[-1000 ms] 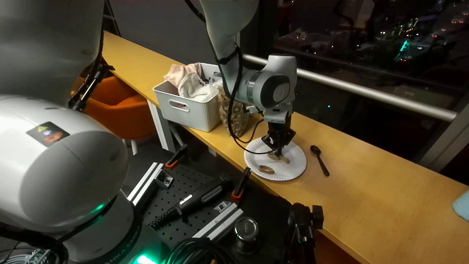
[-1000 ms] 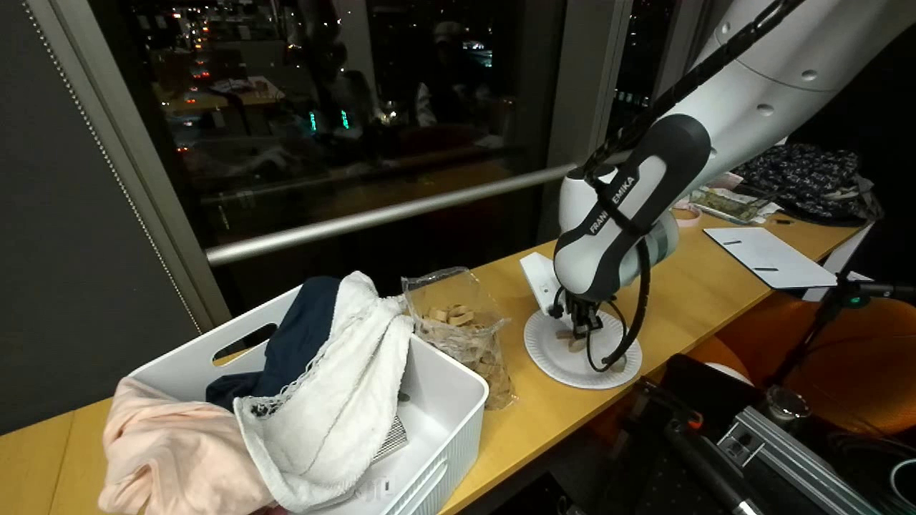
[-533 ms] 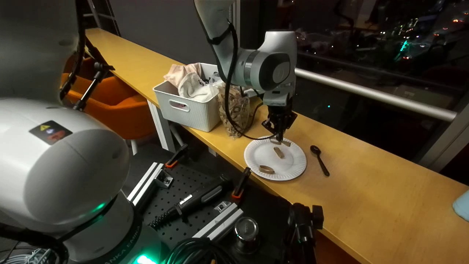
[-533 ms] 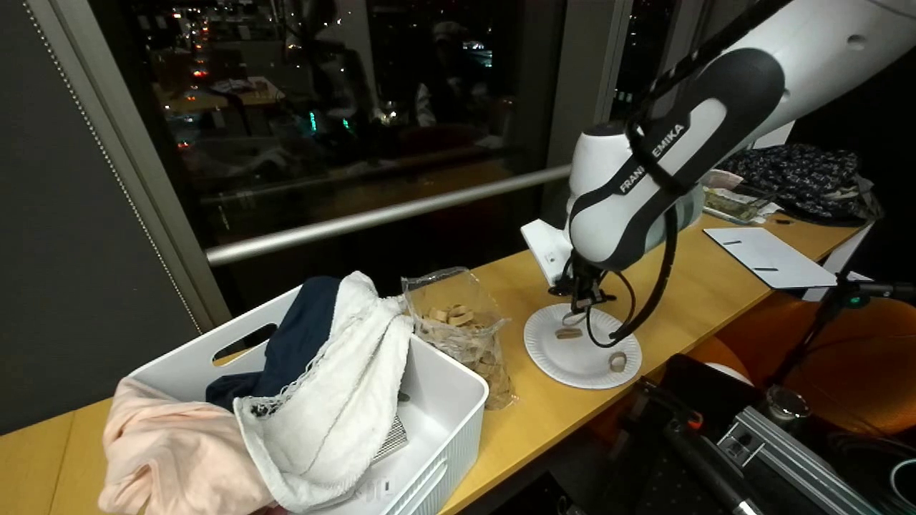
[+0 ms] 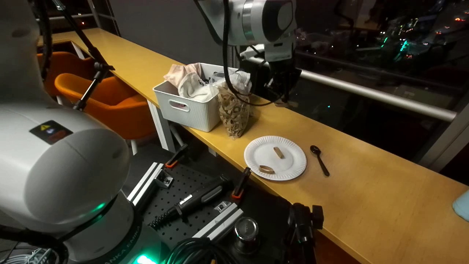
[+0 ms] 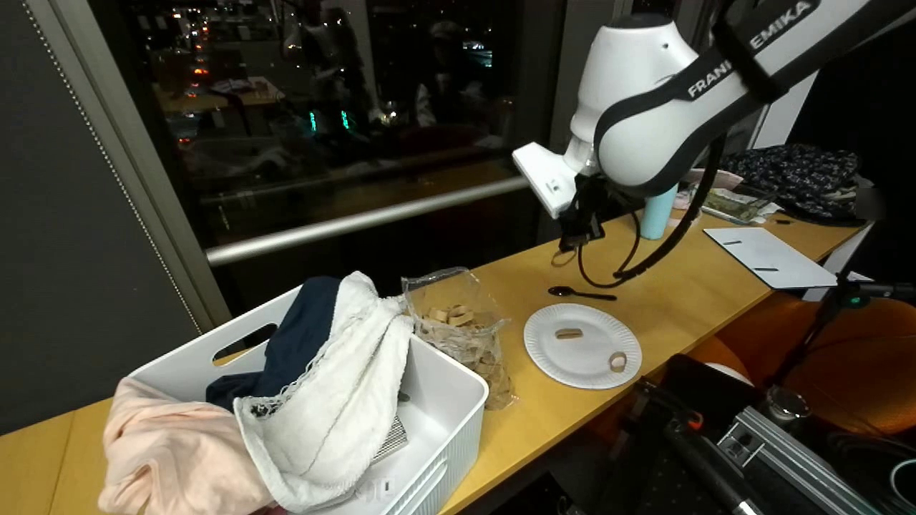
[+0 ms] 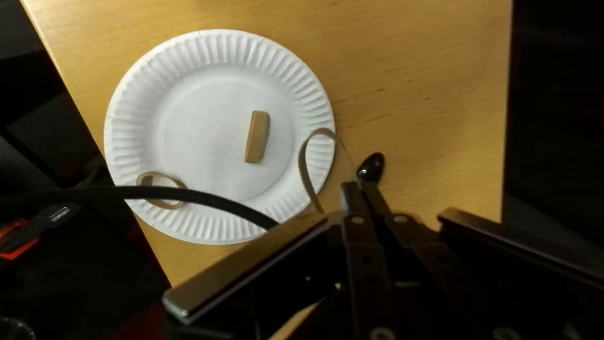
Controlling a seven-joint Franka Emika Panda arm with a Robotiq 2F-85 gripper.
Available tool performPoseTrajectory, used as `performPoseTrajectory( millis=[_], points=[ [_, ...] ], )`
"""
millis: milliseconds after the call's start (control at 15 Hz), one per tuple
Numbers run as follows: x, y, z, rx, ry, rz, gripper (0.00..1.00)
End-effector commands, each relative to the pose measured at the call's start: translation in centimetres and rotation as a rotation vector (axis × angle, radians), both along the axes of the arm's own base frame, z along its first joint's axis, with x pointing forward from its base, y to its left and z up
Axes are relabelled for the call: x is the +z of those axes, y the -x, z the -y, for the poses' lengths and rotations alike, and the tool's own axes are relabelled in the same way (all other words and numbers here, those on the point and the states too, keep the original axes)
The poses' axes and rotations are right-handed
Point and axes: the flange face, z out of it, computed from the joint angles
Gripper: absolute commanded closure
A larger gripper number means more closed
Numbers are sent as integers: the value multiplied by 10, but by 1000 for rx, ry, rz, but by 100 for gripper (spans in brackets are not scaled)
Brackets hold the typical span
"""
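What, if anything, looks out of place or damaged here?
I see nothing spilled or damaged. Slightly untidy: the peach cloth hangs out over the rim of the white bin, and a black cable sags in a loose loop near the tool holding a tan band.

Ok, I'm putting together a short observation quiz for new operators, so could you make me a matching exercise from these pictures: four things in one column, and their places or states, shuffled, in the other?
Column one
1. end effector
2. paper plate
3. spoon
4. clear bag

Column two
A. black, lying on the table, apart from the paper plate
B. raised, shut on a tan band
C. upright beside the white bin
D. bearing two more bands

Right pairs: 1-B, 2-D, 3-A, 4-C
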Motion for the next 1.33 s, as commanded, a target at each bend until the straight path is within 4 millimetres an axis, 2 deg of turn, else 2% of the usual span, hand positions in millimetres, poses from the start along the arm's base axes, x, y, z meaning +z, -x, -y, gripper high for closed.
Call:
performPoseTrajectory(
  millis=[0,133,200,333,467,667,867,1267],
  points=[
    [74,-11,-44,102,40,42,99],
    [101,-19,-85,179,51,52,99],
    [108,-24,-105,216,52,53,99],
    [109,-35,-144,286,43,43,99],
    [98,-46,-171,338,34,27,99],
    [74,-58,-190,412,28,1,99],
    [57,-60,-211,492,52,-24,99],
    [48,-45,-256,581,99,-41,99]
  ],
)
